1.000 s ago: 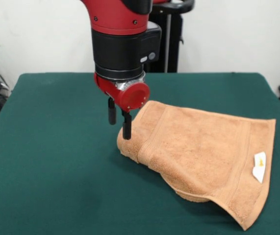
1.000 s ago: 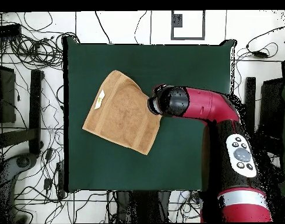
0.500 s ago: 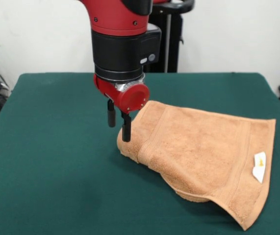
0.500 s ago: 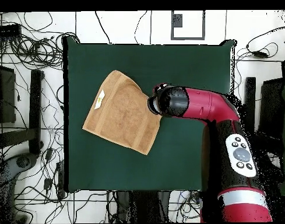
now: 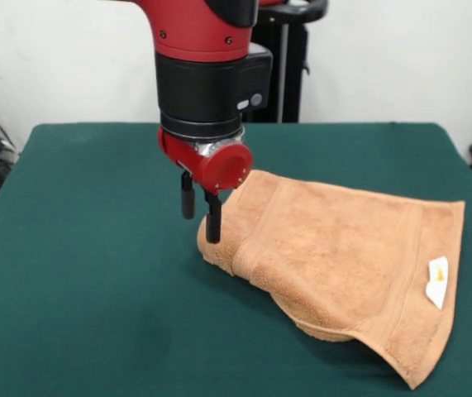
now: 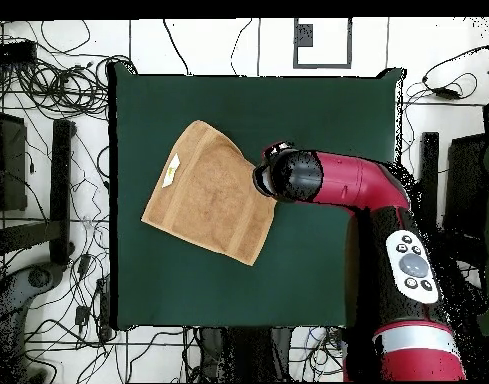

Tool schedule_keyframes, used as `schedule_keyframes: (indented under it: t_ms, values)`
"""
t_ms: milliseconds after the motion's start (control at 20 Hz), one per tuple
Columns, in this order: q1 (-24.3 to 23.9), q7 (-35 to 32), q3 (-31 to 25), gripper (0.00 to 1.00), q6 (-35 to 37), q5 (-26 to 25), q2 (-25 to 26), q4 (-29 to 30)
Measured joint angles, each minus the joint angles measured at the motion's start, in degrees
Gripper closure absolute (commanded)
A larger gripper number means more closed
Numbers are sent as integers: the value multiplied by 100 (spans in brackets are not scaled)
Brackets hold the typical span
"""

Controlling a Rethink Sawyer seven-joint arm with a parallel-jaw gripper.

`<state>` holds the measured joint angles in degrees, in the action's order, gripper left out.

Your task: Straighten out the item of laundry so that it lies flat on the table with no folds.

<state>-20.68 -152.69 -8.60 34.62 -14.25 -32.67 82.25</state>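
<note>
The item of laundry (image 5: pixel 343 256) is an orange-tan towel lying right of centre on the green table (image 5: pixel 87 273). Its left end is doubled into a thick rounded fold, and its near edge bulges over a tucked layer. A small white label (image 5: pixel 438 282) sits near the right edge. My gripper (image 5: pixel 200 223) hangs open just at the towel's folded left end, with nothing between its fingers. One fingertip (image 5: pixel 212 235) is right beside the fold. In the overhead view the towel (image 6: pixel 210 195) shows as a skewed sheet, and the arm's head (image 6: pixel 288 175) covers the gripper at its right corner.
The red arm (image 6: pixel 373 195) crosses the table's right part in the overhead view. Bare green cloth (image 6: pixel 318 110) spreads on all sides of the towel. Cables and stands (image 6: pixel 48 200) lie on the floor beyond the table edges.
My gripper has shifted slightly beside the fold. The towel has kept its shape and place.
</note>
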Motion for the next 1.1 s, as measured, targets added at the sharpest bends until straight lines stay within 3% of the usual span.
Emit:
schedule_keyframes:
  t_ms: [1100]
  values:
    - [-78, 0, -1, 0, -381, -39, 1, 446]
